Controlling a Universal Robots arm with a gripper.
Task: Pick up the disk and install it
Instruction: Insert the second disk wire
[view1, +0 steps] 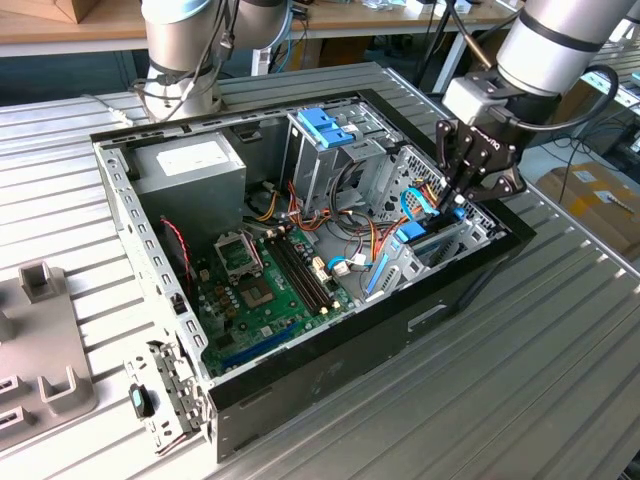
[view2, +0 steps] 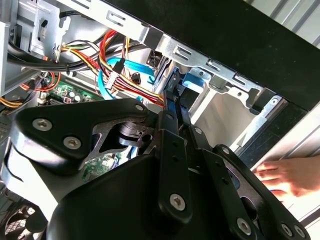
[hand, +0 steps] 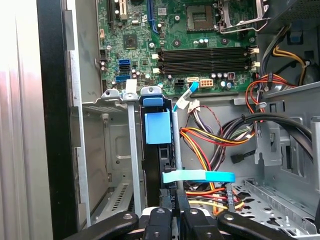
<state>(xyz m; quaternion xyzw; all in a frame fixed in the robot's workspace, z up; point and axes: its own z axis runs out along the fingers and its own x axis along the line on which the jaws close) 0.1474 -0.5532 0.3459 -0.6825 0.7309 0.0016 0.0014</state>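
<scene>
Clamping together on the disk (hand: 159, 150) with gripper (view1: 462, 197), holding still at the bay at the exterior view's right; risking snagging cables (hand: 210, 137).

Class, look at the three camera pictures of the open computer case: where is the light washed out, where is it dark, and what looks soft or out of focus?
In the first wrist view, the table beside the computer case is washed out to near white. In the second wrist view, the gripper looms dark, and a hand looks overexposed and soft. In the exterior view, lighting is even.
</scene>
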